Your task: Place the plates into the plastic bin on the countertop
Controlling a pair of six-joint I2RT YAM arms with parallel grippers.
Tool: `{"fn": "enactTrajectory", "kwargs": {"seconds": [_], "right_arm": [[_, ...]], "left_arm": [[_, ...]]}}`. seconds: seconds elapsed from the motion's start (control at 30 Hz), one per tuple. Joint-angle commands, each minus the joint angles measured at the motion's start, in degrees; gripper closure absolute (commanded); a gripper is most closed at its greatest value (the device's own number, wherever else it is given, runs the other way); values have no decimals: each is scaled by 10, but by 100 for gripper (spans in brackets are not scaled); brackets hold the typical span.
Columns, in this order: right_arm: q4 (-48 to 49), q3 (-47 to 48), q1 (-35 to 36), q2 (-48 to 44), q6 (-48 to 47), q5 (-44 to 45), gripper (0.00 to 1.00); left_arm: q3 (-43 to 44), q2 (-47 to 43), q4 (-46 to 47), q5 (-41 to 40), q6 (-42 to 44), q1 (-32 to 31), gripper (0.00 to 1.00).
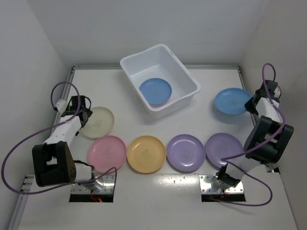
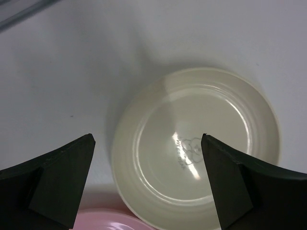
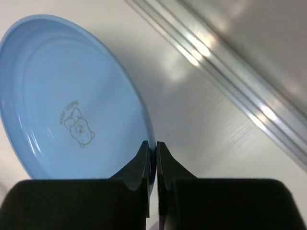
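5 plates lie outside the bin on your worktop, and a sixth is held above the worktop. Inside the bin, the inner blue plate lies flat, with a pink sliver showing under its near edge. Right of the bin hangs the outer blue plate. Your right end effector is pressed together on its rim, pinching it at the side farthest from the bin. Left of the bin and nearer to you, the cream plate lies flat. Your left end effector hangs over it, spread wide. Nearer than the bin runs a row: pink plate, yellow plate and 2 purple plates, each just beside the next.
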Motion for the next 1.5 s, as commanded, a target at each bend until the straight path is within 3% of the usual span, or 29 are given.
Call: {"fn": "enactTrajectory", "kwargs": {"seconds": [0.0, 0.2, 0.37, 0.57, 0.73, 0.9, 1.03, 1.17, 1.27, 1.33, 1.37, 1.4, 1.47], "right_arm": [[6, 105, 11, -47, -13, -3, 100], [-14, 242, 53, -34, -32, -98, 100], [-13, 322, 133, 6, -42, -197, 100], [-42, 401, 256, 93, -76, -180, 100], [-71, 451, 332, 170, -94, -144, 100], [-78, 489, 392, 238, -93, -96, 100], [-90, 561, 429, 306, -88, -49, 100], [-82, 569, 453, 349, -74, 1, 100], [-69, 569, 460, 362, -67, 23, 96], [-76, 577, 466, 377, -67, 35, 88], [-81, 577, 466, 384, -67, 35, 79], [-81, 577, 471, 384, -67, 35, 61], [-81, 577, 471, 384, -67, 35, 48]], "left_arm": [[-11, -8, 17, -26, -11, 28, 0], [-18, 26, 58, 11, 52, 74, 0], [-32, 64, 125, 56, 120, 79, 0], [-32, 108, 142, 77, 149, 85, 9], [-27, 144, 162, 89, 162, 85, 10], [-9, 183, 176, 116, 169, 85, 27], [3, 214, 183, 121, 169, 85, 46], [8, 230, 183, 121, 169, 74, 68], [20, 243, 188, 127, 175, 68, 80], [33, 243, 188, 121, 180, 61, 93], [33, 236, 188, 121, 180, 61, 99], [38, 228, 182, 121, 180, 61, 100], [43, 207, 182, 121, 180, 61, 100]]}}
